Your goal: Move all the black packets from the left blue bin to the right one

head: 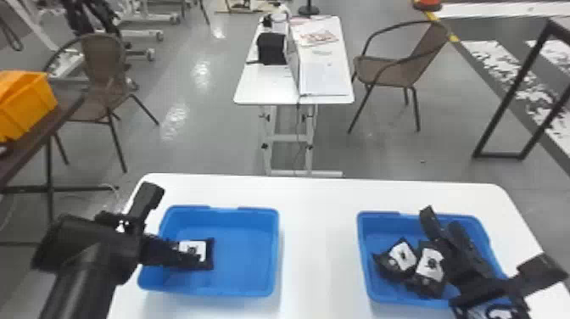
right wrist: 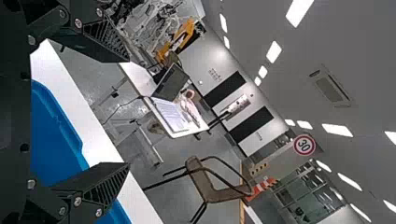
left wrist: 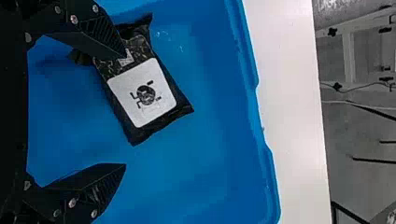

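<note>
My left gripper (head: 169,253) reaches into the left blue bin (head: 254,250), over a black packet (head: 208,254) with a white label near that bin's left side. In the left wrist view the left gripper (left wrist: 125,111) is open; one finger overlaps the end of the packet (left wrist: 140,93), which lies flat on the bin floor, and the other stands apart from it. Two black packets (head: 430,265) (head: 398,256) lie in the right blue bin (head: 381,292). My right gripper (head: 441,227) is above that bin, beside and over the packets; in the right wrist view the right gripper (right wrist: 129,112) is open and holds nothing.
Both bins stand on a white table (head: 318,237), with a gap of bare tabletop between them. Beyond it are a second white table (head: 267,85), brown chairs (head: 394,70) and, at the far left, an orange bin (head: 25,104) on a dark table.
</note>
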Available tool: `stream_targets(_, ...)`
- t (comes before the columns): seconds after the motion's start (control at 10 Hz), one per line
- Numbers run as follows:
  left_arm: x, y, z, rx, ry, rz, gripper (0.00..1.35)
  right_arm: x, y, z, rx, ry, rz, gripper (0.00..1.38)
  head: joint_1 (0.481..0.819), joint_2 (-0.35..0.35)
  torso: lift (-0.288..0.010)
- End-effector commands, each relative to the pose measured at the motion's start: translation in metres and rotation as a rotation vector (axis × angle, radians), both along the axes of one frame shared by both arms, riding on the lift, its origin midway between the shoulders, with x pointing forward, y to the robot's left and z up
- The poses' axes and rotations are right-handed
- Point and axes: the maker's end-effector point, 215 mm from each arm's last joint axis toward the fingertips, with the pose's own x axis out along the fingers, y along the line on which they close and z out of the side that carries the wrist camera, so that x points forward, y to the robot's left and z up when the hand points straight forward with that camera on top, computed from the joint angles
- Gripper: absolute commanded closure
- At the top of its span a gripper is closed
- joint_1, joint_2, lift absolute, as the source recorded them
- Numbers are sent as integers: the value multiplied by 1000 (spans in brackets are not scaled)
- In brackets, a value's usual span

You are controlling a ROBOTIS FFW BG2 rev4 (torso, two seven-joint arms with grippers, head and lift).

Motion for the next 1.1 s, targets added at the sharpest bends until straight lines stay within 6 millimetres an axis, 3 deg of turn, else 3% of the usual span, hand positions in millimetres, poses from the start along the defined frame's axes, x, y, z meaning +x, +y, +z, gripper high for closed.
stream_targets(0.0, 13, -5, 7, 46, -38, -107, 219, -1, 2, -3, 5, 6, 4, 242, 695, 38, 0)
stream_targets(0.2, 15, -2, 5, 95, -28, -154, 219, -1, 5, -5, 16, 9, 8, 242, 695, 32, 0)
stream_targets(0.6, 14, 1, -17, 222, 14, -334, 219, -1, 7, -6, 24, 8, 14, 242, 695, 42, 0)
stream_targets(1.0, 31, 17, -15, 439, 1, -467, 219, -4, 8, -10, 42, 11, 18, 242, 695, 59, 0)
